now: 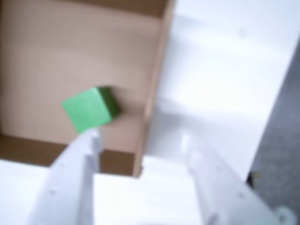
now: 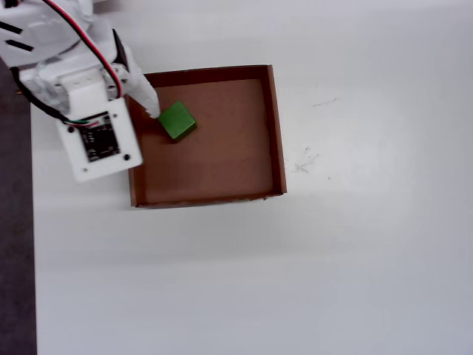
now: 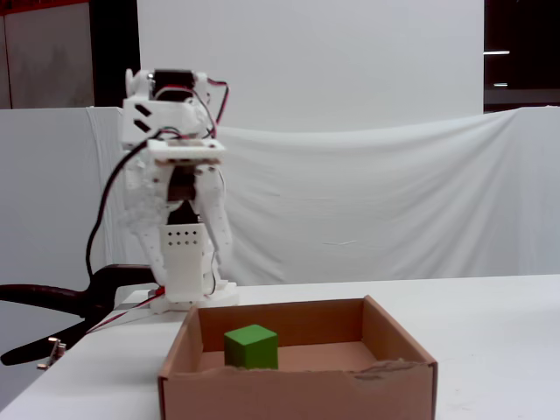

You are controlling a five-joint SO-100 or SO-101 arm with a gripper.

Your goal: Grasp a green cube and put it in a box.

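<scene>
two white fingers (image 1: 89, 159) of the gripper (image 1: 140, 140) fill the bottom of the wrist view, spread apart with nothing between them. beyond them the green cube (image 1: 89, 110) rests on the floor of the cardboard box (image 2: 214, 166), near the wall facing the table's left edge in the overhead view. it looks light, rigid and matte, so opposite flat faces should pinch well. the arm is folded upright, the gripper hanging above the box's left wall.

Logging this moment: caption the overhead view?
Green cube rests inside the box near its left wall; open gripper above it.
</scene>
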